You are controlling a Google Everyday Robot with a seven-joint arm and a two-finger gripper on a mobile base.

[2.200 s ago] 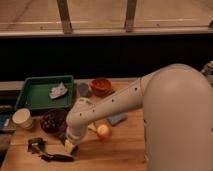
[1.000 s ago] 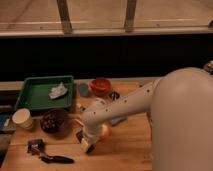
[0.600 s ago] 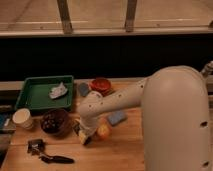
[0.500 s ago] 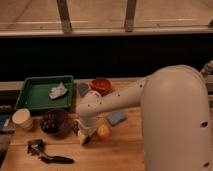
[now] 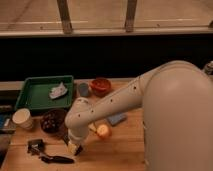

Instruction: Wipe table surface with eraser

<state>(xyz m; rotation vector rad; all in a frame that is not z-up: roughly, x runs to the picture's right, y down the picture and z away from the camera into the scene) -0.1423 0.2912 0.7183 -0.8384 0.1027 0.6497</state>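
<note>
The table surface (image 5: 120,152) is a light brown wooden plank top across the lower part of the camera view. My gripper (image 5: 74,144) hangs from the big white arm (image 5: 150,105) and points down at the front left of the table. It is shut on the eraser (image 5: 75,149), a small pale yellow and black block that rests against the wood. The gripper stands between the black-handled tool (image 5: 51,158) on its left and the yellow-orange ball (image 5: 103,131) on its right.
A light blue pad (image 5: 117,119) lies behind the ball. A dark bowl (image 5: 51,121) and a white cup (image 5: 22,119) stand at the left. Further back are a green tray (image 5: 30,97) holding a white cloth (image 5: 58,90), a grey cup (image 5: 83,89) and a red bowl (image 5: 101,86).
The gripper with the eraser swept right across the wood, then came back left and toward the front edge. The ball and the other things have not moved.
</note>
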